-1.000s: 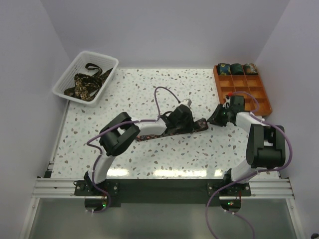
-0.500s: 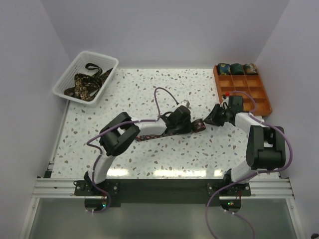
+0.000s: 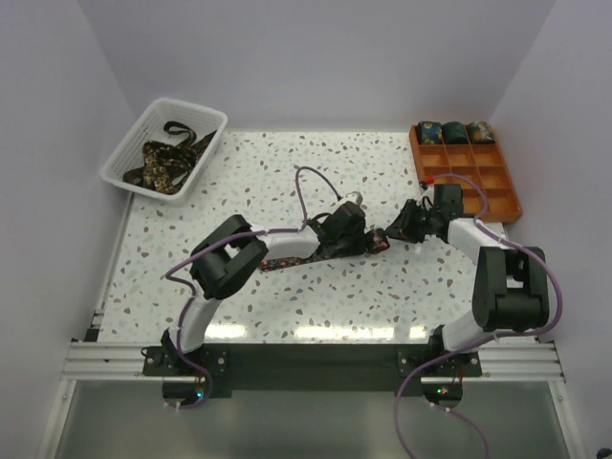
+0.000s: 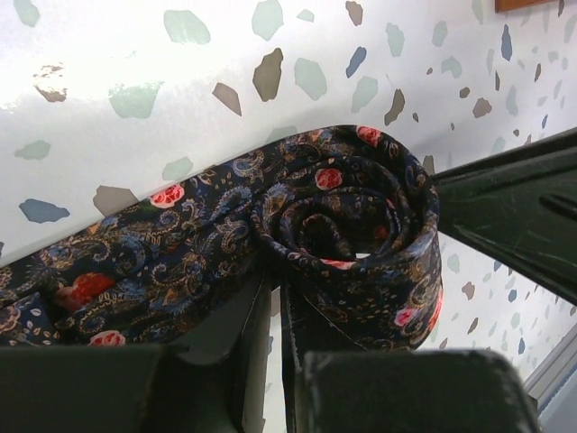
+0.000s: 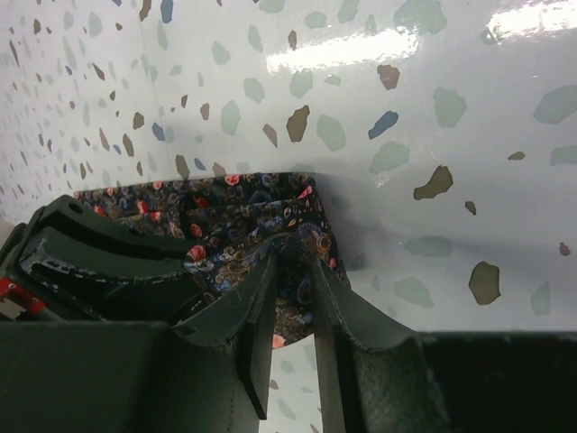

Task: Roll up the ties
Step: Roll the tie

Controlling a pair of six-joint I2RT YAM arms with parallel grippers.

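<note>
We see one tie lying flat on the table, around its middle. Its long axis runs on a slant, from a loose end nearer the near-left corner up towards the far-right corner. That far-right end is wound into a compact roll, and in the left wrist view the unrolled length trails away from it to the left, printed side up.

The left gripper sits at the roll. Its fingers are drawn almost together and pinch the tie at the roll's underside. The left arm rises from the near edge to a raised elbow. Its forearm then stretches right, low over the tie's flat length, and covers the middle of the tie from above.

The right gripper meets the roll from the other side, just beside the left one. In its wrist view the fingers stand narrowly apart and nip a fold of the printed fabric. The right arm bends at a high elbow near the right edge, and its forearm reaches towards the table's middle with the gripper pointing left.

Three rolled ties fill the far row of the orange tray at the far-right corner. Loose ties lie heaped in the white basket at the far-left corner.
</note>
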